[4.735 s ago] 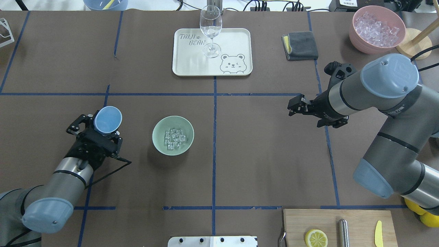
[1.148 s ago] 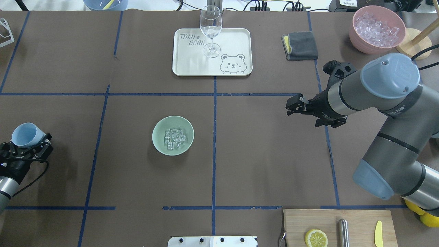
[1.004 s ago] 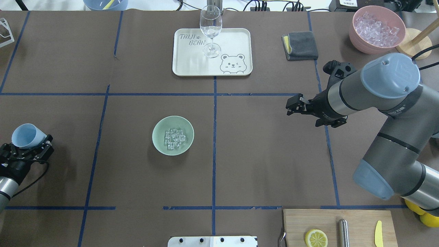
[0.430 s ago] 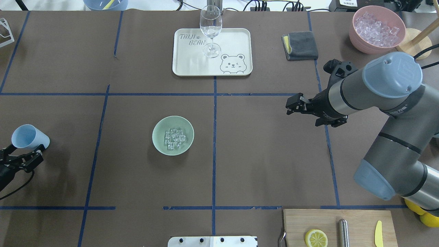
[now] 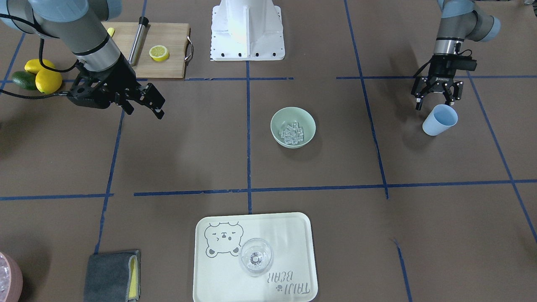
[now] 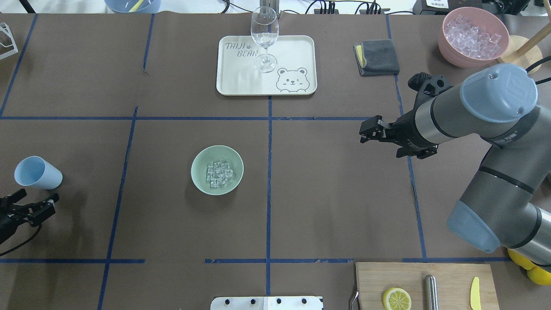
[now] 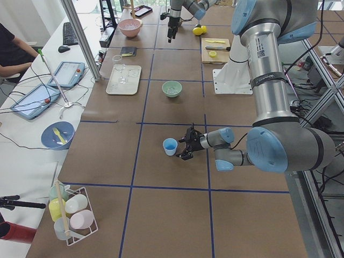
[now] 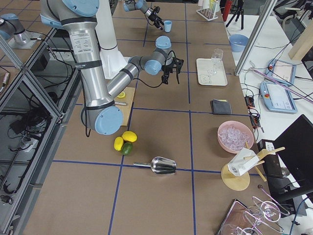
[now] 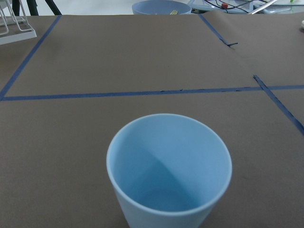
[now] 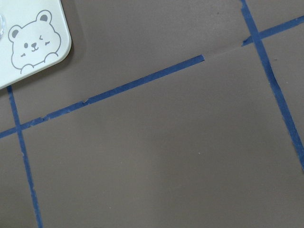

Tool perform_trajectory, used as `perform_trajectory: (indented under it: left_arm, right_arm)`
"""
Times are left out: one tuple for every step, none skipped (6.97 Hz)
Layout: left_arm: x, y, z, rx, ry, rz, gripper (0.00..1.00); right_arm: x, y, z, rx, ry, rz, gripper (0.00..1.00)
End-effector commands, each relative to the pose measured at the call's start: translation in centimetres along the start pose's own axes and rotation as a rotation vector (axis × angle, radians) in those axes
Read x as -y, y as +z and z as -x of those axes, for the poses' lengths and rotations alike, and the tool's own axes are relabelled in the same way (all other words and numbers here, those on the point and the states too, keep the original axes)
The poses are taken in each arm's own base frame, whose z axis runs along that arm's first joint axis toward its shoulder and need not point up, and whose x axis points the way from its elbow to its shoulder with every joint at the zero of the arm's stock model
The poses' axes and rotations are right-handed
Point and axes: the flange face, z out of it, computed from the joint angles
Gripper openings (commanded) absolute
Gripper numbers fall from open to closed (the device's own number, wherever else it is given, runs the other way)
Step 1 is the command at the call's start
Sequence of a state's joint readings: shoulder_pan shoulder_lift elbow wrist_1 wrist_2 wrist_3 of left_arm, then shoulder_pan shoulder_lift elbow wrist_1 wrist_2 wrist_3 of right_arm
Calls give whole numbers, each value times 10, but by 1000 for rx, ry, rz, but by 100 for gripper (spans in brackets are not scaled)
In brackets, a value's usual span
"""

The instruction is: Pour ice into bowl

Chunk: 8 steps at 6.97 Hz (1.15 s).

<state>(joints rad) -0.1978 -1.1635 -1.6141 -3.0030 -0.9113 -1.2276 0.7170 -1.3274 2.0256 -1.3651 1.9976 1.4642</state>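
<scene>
Evidently, pour step appearing complete.

- Ice [image 6: 218, 174] lying heaped inside mint-green bowl [image 6: 195, 168], bowl sitting mid-bench [image 6: 327, 198].
- Blue cup [image 6: 38, 173] standing upright on bench at robot's left side. Wrist view showing it empty.
- Left fingers [image 6: 42, 204] hanging spread wide just beside cup, touching nothing, carrying nothing.
- Right fingers [image 6: 373, 125] hovering parted and empty, well apart from bowl.
- No cubes showing loose on bench.
- Judgement: nothing of task remaining beyond arms pulling clear.

A brown-papered table [image 6: 327, 206] gridded with blue tape lines [image 6: 268, 193] stands beside a white desk [image 7: 24, 161].
</scene>
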Motion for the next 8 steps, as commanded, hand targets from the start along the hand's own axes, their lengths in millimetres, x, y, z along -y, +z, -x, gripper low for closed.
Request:
perform_trajectory:
  left_arm:
    - [4,-20,-2,-42,23,86,100]
    - [7,-34,1,-65,73,145,100]
    - [12,-47,-1,-104,109,215,100]
    - [14,-62,8,-129,179,288,100]
    - [26,-66,17,-128,158,308,100]
    - [39,-72,38,-113,189,323,100]
    - [67,-74,60,-89,266,264,100]
    - [82,-77,80,-86,314,260,100]
  right_arm:
    - [-2,-5,-1,5,2,-2,100]
    - [-3,-3,0,3,5,1,100]
    - [-4,-3,4,8,4,1,100]
    - [-9,0,8,10,-3,8,100]
    - [-14,2,17,19,-11,14,100]
    - [-23,5,25,27,-26,29,100]
    - [-33,8,43,46,-43,42,100]
    - [-48,12,55,56,-55,62,100]
